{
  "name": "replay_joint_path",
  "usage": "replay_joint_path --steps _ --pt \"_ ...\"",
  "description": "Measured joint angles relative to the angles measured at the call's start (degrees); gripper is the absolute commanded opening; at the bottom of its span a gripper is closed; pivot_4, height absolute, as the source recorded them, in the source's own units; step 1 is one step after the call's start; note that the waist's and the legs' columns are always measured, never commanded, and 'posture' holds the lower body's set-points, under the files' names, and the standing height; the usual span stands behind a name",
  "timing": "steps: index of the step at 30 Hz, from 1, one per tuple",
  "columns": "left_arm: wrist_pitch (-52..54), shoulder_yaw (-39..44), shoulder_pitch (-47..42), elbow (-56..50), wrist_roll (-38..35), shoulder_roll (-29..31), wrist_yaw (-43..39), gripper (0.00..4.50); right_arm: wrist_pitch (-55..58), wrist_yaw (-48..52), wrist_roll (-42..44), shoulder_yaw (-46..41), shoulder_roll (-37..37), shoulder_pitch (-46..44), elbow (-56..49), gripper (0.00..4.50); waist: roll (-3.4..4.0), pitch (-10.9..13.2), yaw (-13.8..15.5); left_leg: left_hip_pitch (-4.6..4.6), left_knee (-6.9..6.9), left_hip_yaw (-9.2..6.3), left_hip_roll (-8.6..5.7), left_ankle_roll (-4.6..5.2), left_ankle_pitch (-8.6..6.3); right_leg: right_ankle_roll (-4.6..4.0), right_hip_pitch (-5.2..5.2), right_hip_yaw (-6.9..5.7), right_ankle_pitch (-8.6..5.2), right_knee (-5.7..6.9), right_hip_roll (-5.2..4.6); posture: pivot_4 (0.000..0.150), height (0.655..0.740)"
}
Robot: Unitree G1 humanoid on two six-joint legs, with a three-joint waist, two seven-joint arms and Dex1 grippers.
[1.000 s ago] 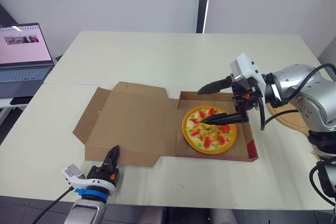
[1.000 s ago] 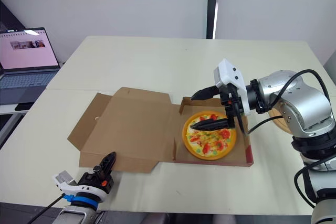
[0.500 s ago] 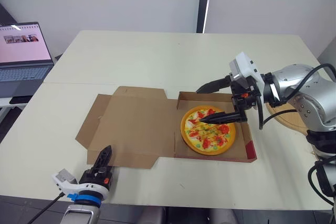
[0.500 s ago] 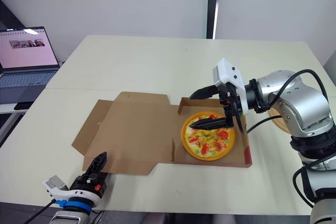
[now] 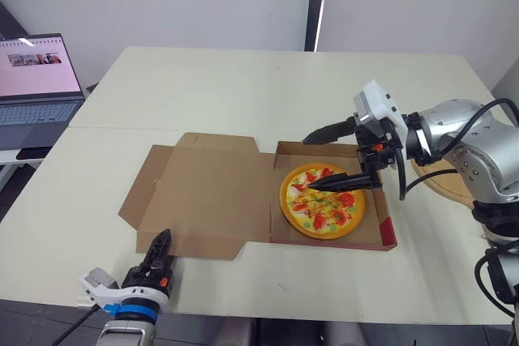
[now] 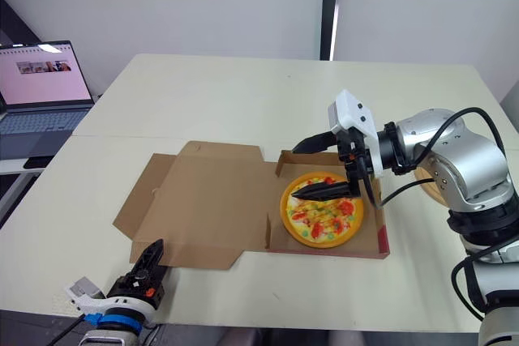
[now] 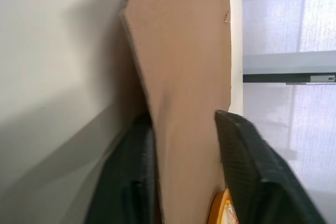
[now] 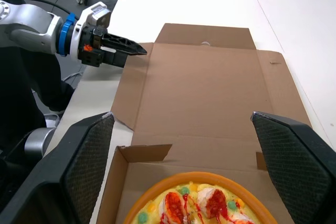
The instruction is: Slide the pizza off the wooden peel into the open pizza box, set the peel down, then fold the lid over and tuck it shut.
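Nearest to us, at the table's (image 5: 243, 87) front edge, we see the left gripper (image 5: 164, 237) at about 7 o'clock from the pizza box (image 5: 332, 242). It points at the near edge of the flattened lid (image 5: 211, 192). In the left wrist view its fingers (image 7: 241, 161) stand a little apart with that cardboard edge running in between them. One finger lies beside the edge and the other over the lid's face. We cannot tell whether either finger presses on the card.

The lid lies open and flat on the table, at 9 o'clock from the box base it joins. The pizza (image 5: 323, 201) sits inside that base, flat on its floor and close to the lid-side wall.

Just above the pizza we find the right gripper (image 5: 310, 166), spread wide and holding nothing. Its lower finger hangs over the toppings, and its upper finger reaches over the box's far wall at 12 o'clock.

The wooden peel (image 5: 446, 182) rests on the table at 3 o'clock from the box, partly hidden behind the right arm.

Farthest off, at 10 o'clock, an open laptop (image 5: 36, 79) stands on a separate surface beside the table.
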Motion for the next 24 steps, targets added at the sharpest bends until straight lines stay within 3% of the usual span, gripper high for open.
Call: replay_joint_path --steps 3,13,24 --pt "0.0 0.1 0.2 0.0 0.2 0.0 -1.3 0.04 0.0 0.0 0.0 0.0 0.0 0.0 0.0 4.5 0.03 0.0 0.0 0.01 -0.02 -0.01 0.0 0.0 0.0 -0.01 -0.01 -0.01 -0.01 0.0 0.0 0.15 0.74" --pt "0.3 0.4 2.2 -0.2 3.4 1.4 -5.4 0.04 -0.2 -0.3 -0.2 0.0 0.3 0.0 0.0 4.5 0.03 0.0 -0.2 0.03 -0.02 0.05 0.06 0.04 -0.02 -0.01 -0.01 0.0 -0.01 0.01 0.04 0.15 0.74" --pt "1.4 2.5 -7.4 -2.7 7.7 12.5 -5.2 0.04 -3.4 -2.7 -3.6 -0.1 0.5 1.1 1.3 4.5 -0.02 0.0 0.0 0.02 0.0 -0.02 0.05 -0.03 0.02 -0.02 0.0 -0.02 0.03 0.02 0.06 0.15 0.74"
